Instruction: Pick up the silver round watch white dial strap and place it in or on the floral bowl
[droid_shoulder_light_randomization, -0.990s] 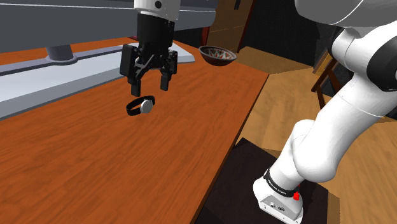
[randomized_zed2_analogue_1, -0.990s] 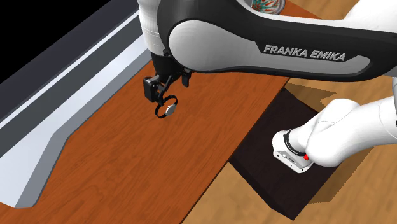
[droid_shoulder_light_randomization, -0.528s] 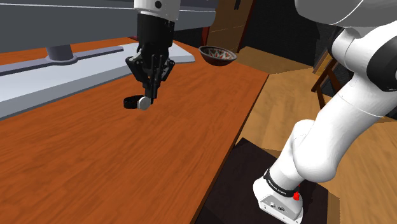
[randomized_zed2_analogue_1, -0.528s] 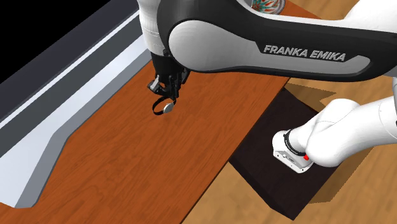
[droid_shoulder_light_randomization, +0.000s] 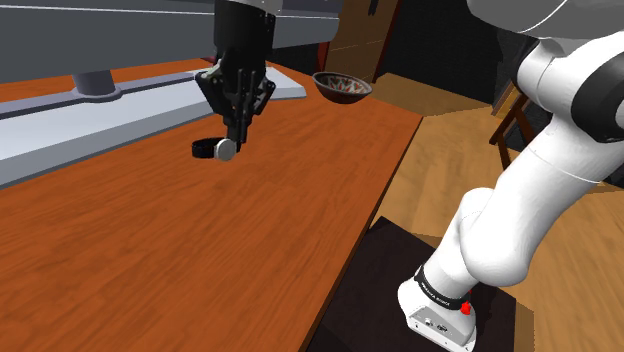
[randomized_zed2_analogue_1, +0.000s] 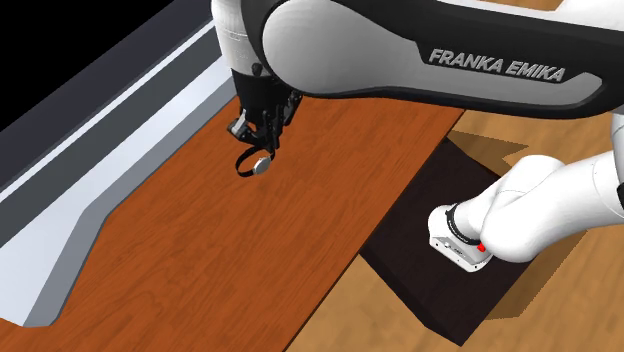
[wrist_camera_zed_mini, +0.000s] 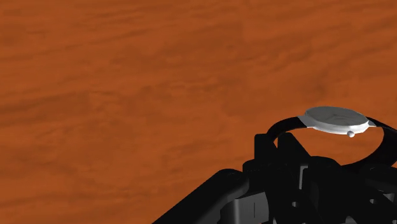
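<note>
Watch, silver-faced on a black strap, hangs from my gripper, its fingers clenched on the strap, just above the wooden table. I'd raise it well clear, then carry it slowly toward the bowl at the far edge, on the shoulder view's right, because the face dangles to one side of the fingers. How much strap they pinch is hidden; the bowl's pattern is too small to read.
</note>
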